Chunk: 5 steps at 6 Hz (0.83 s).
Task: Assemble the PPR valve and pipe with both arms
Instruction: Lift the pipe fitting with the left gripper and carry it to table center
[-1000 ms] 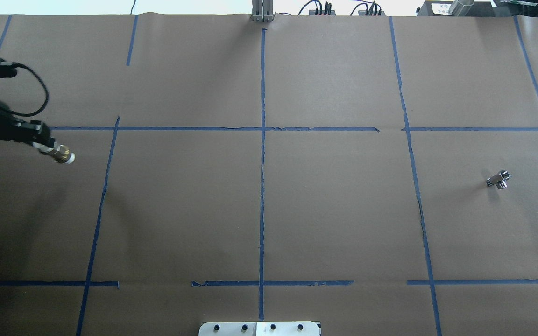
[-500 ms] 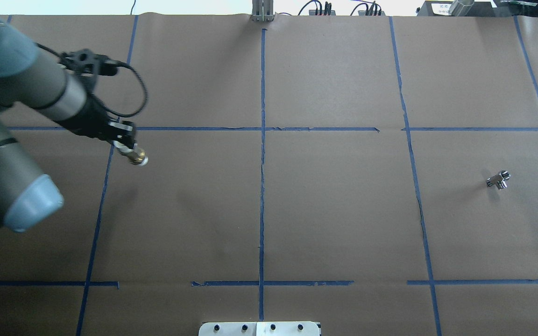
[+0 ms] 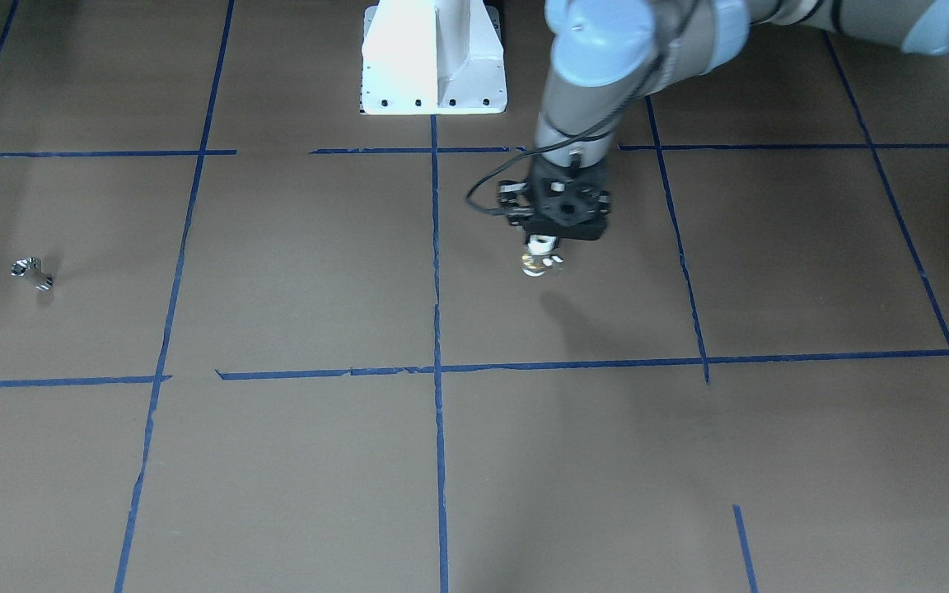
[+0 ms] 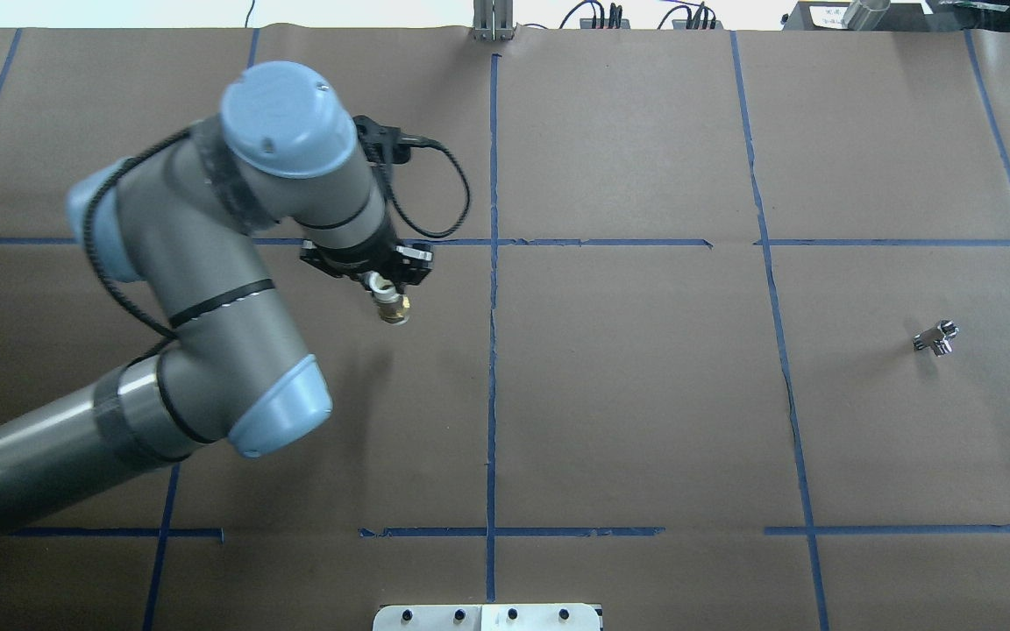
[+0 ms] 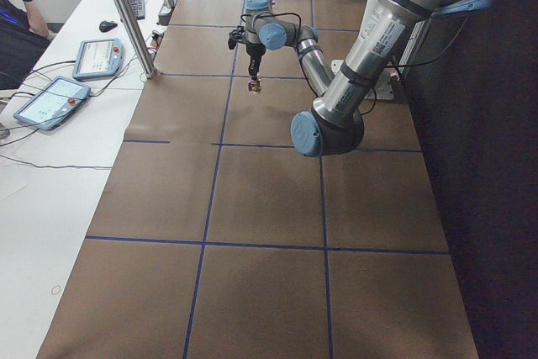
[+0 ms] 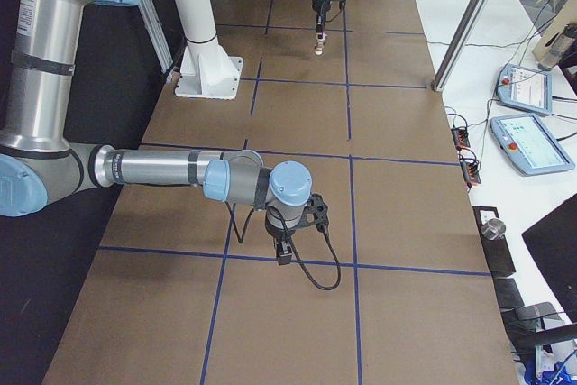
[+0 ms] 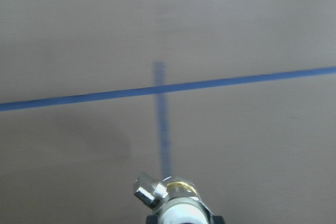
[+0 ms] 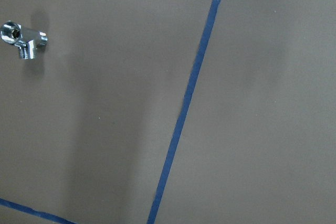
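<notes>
My left gripper (image 4: 380, 285) is shut on the PPR valve (image 4: 393, 308), a white-and-brass cylinder that hangs down from the fingers above the brown table, just left of the centre tape line. The valve also shows in the front view (image 3: 539, 262) and at the bottom of the left wrist view (image 7: 176, 205). The pipe (image 4: 935, 336), a small bent chrome piece, lies on the table at the far right. It also shows in the front view (image 3: 32, 273) and the right wrist view (image 8: 22, 39). My right gripper (image 6: 283, 254) shows only in the exterior right view; I cannot tell its state.
Brown paper with blue tape lines (image 4: 493, 350) covers the table. The white robot base (image 3: 433, 74) stands at the robot's edge. Teach pendants (image 5: 50, 98) and a metal post (image 5: 126, 14) are on the operators' side.
My left arm has swung from the table's far left toward the centre, carrying the valve. The pipe has not moved.
</notes>
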Each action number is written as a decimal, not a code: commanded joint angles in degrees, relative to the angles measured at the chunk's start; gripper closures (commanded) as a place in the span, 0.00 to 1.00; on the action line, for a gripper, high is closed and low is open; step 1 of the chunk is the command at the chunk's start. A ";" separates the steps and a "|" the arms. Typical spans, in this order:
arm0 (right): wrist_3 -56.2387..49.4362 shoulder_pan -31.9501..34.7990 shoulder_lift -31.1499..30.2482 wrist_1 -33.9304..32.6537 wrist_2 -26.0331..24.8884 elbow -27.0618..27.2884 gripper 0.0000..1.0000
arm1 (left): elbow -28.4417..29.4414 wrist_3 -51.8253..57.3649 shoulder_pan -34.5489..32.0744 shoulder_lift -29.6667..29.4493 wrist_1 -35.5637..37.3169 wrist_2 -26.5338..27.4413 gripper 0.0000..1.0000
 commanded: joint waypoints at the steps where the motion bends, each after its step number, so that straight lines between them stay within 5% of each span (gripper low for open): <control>1: 0.00 0.00 0.00 0.00 -0.06 0.00 0.00 | 2.82 -4.53 2.41 -2.92 -3.05 0.26 1.00; 5: -0.09 0.00 0.00 0.00 -0.06 0.00 0.00 | 8.79 -5.85 6.20 -5.55 -7.20 5.54 1.00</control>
